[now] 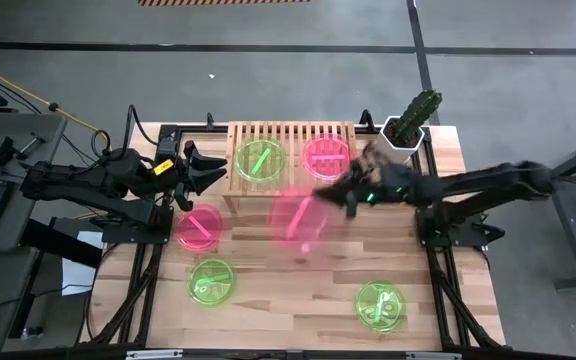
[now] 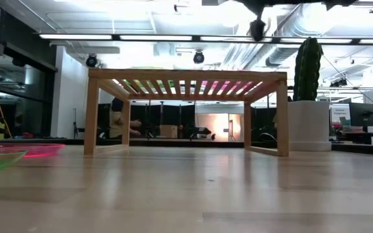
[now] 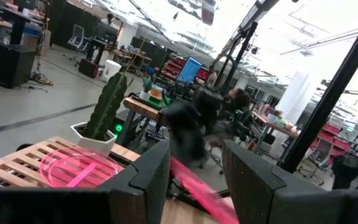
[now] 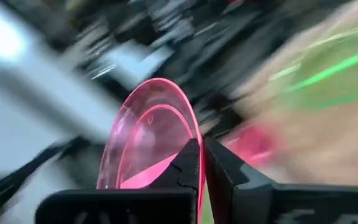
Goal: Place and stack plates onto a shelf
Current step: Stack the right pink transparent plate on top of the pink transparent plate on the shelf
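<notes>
The light-wood slatted shelf (image 1: 290,135) stands at the table's far side, with one green plate (image 1: 260,160) and one pink plate (image 1: 325,155) resting flat on its top. My right gripper (image 1: 346,192) is shut on another pink plate (image 1: 293,215), which shows blurred just in front of the shelf's near edge. A pink plate (image 1: 198,228) and two green plates (image 1: 212,280) (image 1: 379,305) lie on the table. My left gripper (image 1: 208,170) hovers open by the shelf's left end and touches nothing. My right gripper (image 4: 202,146) pinches the pink plate by its rim (image 4: 194,134) between both fingers. The plate (image 4: 148,140) is lifted clear of the table and stands tilted on edge beyond the fingertips.
A cactus in a white pot (image 1: 408,125) stands at the shelf's right end, close to my right arm. The low view shows the shelf's legs (image 2: 90,116) with open space beneath the top. Bare planks lie in the table's near middle.
</notes>
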Robot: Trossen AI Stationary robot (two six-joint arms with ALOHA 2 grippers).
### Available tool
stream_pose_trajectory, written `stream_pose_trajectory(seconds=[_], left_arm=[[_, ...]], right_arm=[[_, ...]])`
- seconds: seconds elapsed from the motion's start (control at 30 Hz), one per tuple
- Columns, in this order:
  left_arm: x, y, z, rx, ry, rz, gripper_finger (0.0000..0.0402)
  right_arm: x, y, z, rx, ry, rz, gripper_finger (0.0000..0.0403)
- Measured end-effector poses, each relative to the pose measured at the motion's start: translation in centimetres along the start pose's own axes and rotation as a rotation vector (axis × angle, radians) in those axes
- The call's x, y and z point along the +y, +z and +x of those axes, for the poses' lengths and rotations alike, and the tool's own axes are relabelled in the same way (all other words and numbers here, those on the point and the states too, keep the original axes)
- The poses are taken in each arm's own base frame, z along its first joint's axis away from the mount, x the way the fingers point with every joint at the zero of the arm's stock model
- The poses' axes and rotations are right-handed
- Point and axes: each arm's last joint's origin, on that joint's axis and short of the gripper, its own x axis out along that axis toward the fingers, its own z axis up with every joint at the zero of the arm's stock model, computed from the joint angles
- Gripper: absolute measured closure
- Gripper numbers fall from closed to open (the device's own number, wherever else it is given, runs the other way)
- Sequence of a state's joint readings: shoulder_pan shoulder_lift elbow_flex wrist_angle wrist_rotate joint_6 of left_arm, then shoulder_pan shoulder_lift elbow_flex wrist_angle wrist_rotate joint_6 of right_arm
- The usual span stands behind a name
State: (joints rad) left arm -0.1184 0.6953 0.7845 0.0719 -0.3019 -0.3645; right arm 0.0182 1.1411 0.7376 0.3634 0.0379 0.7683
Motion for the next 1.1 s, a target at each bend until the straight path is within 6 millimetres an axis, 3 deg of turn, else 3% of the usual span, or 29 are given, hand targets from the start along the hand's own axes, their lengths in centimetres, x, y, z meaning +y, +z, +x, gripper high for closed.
stream_pose_trajectory(seconds=[0.17,0.37,0.47,0.83,1.1], left_arm=[[0.0,0.0,0.0,0.0,0.0,0.0,0.0264],[0.0,0.0,0.0,0.0,0.0,0.0,0.0264],[0.0,0.0,0.0,0.0,0.0,0.0,0.0264],[0.0,0.0,0.0,-0.001,0.0,0.0,0.0264],[0.0,0.0,0.0,-0.001,0.001,0.0,0.0264]], right_arm=[[-1.7,3.1,-5.3,-0.239,-0.424,0.055,0.0403],[-3.7,3.6,-8.9,-0.409,-0.787,0.141,0.0403],[-4.6,3.3,-8.9,-0.402,-0.854,0.178,0.0403],[-6.8,2.6,-5.8,-0.339,-0.914,0.199,0.0403],[-7.1,2.4,-5.4,-0.334,-0.92,0.221,0.0402]])
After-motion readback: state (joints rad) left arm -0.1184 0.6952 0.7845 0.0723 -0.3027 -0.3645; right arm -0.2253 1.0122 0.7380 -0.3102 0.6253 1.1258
